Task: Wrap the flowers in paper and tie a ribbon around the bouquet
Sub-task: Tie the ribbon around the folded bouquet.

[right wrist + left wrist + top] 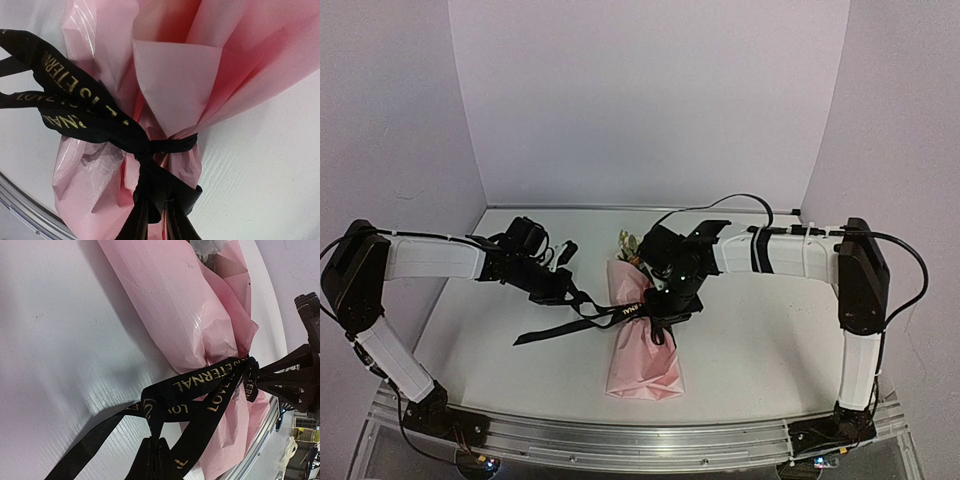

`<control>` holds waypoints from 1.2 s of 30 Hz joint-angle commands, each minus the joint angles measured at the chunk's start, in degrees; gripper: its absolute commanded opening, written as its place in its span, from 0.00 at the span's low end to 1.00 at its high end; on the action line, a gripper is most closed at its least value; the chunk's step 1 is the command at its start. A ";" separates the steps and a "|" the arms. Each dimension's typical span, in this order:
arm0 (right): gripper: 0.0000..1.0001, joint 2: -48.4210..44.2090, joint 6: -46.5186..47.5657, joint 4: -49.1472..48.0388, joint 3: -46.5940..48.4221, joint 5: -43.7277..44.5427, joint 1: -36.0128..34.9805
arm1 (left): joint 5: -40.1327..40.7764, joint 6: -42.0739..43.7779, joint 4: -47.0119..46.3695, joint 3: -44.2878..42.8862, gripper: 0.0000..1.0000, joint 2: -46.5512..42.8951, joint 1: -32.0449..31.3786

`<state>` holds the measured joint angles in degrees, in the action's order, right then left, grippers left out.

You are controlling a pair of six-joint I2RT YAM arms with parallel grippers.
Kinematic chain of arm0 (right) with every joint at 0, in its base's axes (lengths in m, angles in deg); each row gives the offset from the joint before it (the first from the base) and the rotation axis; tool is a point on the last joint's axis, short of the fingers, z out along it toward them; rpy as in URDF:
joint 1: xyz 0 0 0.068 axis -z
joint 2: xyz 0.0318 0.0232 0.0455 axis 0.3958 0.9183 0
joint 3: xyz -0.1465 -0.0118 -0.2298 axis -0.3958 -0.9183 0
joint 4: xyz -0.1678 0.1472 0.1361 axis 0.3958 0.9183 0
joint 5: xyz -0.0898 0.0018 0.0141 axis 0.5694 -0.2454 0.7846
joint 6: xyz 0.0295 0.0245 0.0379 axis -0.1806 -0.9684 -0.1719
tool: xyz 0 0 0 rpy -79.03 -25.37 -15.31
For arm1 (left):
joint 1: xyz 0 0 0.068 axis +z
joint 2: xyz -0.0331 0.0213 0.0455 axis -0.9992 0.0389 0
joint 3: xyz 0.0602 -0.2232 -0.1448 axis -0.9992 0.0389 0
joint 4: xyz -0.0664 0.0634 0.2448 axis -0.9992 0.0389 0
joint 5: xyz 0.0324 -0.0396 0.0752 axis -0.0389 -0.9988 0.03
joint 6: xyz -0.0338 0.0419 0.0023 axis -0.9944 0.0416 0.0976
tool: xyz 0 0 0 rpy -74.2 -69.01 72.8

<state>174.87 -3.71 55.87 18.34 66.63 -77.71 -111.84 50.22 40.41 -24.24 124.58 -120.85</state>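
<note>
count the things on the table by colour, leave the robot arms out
pink: 1, paper
black: 1, ribbon
mixed cream and green: 1, flowers, one bunch, mostly hidden in the wrap
total: 3

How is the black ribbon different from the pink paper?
The ribbon is black with gold letters; the paper is plain pale pink. The ribbon is a long narrow strip; the paper is a wide, crinkled sheet. The ribbon is tied around the outside; the paper sits under it, pinched in at that spot. Both look a bit shiny.
</note>
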 commanded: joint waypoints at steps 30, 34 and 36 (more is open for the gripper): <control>0.12 -0.19 1.46 1.58 1.60 3.33 0.52 | -0.33 0.49 -0.19 -3.40 0.00 1.40 -0.23; 0.14 -2.64 1.24 -0.48 -0.68 2.71 0.55 | -0.38 0.58 -0.09 -3.25 0.00 1.25 -0.23; 0.14 -3.61 1.55 -0.74 -0.64 1.80 0.53 | -0.43 0.58 -0.20 -3.38 0.00 1.24 -0.23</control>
<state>175.79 -2.40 56.15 18.14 68.29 -77.45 -111.84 50.22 40.50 -25.00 125.60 -120.85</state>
